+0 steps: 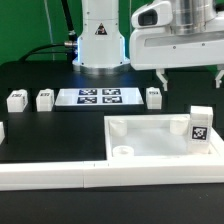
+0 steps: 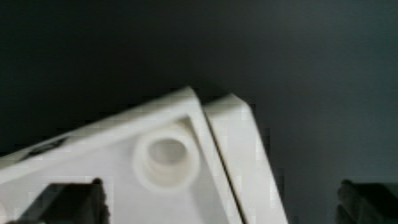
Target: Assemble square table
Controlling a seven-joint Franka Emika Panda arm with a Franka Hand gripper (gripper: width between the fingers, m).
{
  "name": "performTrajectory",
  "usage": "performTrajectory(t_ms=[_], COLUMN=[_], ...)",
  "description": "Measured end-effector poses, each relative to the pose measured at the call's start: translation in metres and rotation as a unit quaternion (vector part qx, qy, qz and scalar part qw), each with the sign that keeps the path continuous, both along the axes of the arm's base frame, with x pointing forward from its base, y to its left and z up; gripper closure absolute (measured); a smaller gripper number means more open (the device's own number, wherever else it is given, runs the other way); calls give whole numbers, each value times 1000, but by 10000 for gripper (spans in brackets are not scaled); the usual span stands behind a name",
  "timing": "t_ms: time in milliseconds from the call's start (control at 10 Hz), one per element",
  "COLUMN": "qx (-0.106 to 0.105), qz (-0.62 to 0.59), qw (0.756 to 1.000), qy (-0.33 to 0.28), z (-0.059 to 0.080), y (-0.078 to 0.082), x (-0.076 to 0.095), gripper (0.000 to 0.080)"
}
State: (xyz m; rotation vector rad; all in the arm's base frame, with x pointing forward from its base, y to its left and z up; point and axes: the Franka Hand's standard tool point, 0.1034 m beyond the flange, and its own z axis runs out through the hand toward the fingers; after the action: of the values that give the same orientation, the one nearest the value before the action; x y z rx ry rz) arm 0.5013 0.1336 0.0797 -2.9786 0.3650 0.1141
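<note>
Tool (image 1: 192,76) wide open and empty: I hold nothing between my fingers (image 2: 63,205), whose dark tips show well apart in the wrist view. The square table top (image 1: 150,146) lies flat on the dark surface (image 1: 40,130), rim up, toward the exterior view's right. My tool hangs above its far right part, clear of it and touching nothing.

Between my fingertips in the wrist view I see one corner of the top with its round socket (image 2: 166,155). The border rail (image 2: 246,150) lies just beside that corner's rim, with only a thin seam between the two.

An upright tagged leg (image 1: 199,123) stands at the top's near corner on the exterior view's right, below my tool and apart from it. On the surface beyond the top, a second leg (image 1: 153,95) stands just to the exterior view's right of the marker board (image 1: 98,97). A third leg (image 1: 44,99) and a fourth leg (image 1: 15,99) stand on the board's other side, well away from my tool.
</note>
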Motion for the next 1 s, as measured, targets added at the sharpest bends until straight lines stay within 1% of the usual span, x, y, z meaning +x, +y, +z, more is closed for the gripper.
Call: performTrajectory(t_ms=[100, 200, 300, 400, 700, 800, 900, 1000], qx=[-12, -21, -21, -22, -19, -15, -6, -3], qz=[40, 98, 146, 123, 125, 126, 128, 129], qw=[999, 995, 989, 992, 992, 991, 986, 979], qy=[7, 13, -3, 2, 17, 44, 106, 155], z=[-8, -16, -19, -19, -20, -22, -26, -32], y=[-3, -15, -30, -29, -29, -30, -31, -32], x=[-18, -44, -54, -54, -56, -65, -85, -101], gripper=[151, 151, 151, 151, 151, 151, 151, 151])
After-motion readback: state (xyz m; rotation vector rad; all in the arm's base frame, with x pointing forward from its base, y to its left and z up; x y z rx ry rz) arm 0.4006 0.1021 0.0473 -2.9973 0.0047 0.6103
